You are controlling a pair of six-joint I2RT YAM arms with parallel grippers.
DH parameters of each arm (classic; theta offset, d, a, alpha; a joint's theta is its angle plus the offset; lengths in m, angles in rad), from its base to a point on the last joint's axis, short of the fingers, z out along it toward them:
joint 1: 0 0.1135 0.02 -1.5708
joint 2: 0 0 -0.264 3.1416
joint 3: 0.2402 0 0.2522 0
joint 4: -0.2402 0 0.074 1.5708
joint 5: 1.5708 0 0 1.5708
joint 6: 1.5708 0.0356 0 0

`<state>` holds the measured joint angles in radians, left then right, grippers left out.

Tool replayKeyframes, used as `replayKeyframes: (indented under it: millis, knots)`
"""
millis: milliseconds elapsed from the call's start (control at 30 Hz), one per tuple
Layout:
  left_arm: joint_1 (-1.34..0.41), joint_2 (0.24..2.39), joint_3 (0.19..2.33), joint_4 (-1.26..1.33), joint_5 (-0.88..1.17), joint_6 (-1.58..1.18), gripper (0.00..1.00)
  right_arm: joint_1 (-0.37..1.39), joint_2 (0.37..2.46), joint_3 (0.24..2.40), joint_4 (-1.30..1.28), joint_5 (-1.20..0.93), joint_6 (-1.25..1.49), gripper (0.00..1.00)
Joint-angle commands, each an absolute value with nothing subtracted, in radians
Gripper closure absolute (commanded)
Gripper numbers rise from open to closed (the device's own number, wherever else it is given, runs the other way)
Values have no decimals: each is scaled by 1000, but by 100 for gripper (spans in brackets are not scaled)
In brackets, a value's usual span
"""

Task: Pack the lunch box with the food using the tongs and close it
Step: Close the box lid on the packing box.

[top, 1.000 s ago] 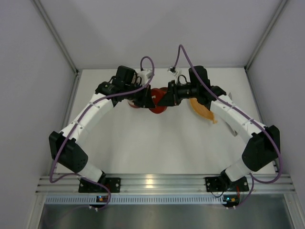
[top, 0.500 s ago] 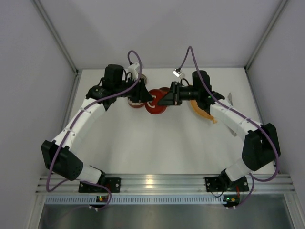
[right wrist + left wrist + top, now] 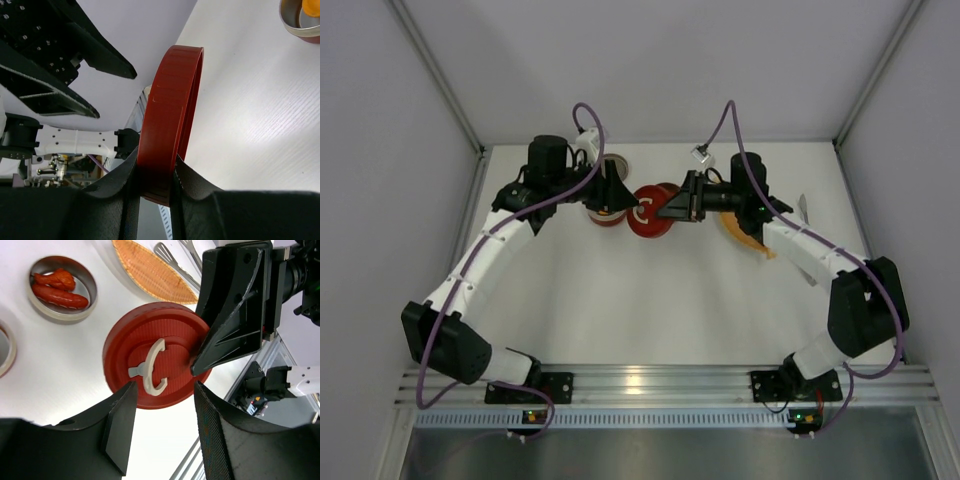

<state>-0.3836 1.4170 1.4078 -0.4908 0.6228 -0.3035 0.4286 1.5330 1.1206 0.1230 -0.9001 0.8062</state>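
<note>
Bright, even, diffuse light from overhead. Tabletop (image 3: pixel 650 310) washed near white; shadows under the arms were faint and soft-edged. Small glare spot on aluminium rail (image 3: pixel 640 384). Top view sharp, walls splayed at edges. Wrist views: left gripper (image 3: pixel 165 387) and right gripper (image 3: pixel 156 172) jaws dark, blurred; red lid (image 3: pixel 170 335) crisp.

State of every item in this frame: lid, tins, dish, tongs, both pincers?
red lid: off the tins, gripped at its rim.
right pincer: shut on the red lid.
left pincer: open, holding nothing.
tin with red food: uncovered.
tin with yellow piece: uncovered.
orange dish: empty where visible.
tongs: lying beside the orange dish, unheld.
</note>
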Motion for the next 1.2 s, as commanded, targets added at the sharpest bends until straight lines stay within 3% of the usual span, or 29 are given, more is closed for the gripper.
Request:
replayKeyframes:
  millis: [0, 300, 733, 1167]
  knots:
    - [-364, 1365, 1405, -429, 612, -319, 46, 407, 1496, 1105, 273, -925, 873, 100]
    - [-370, 1370, 1373, -399, 589, -348, 47, 400, 1511, 1063, 466, -948, 1031, 100]
    - [-426, 1414, 1376, -384, 563, -348, 47, 410, 1520, 1072, 477, -953, 1037, 100]
    - [-460, 1430, 1384, -376, 525, -347, 58, 417, 1523, 1074, 471, -956, 1025, 100]
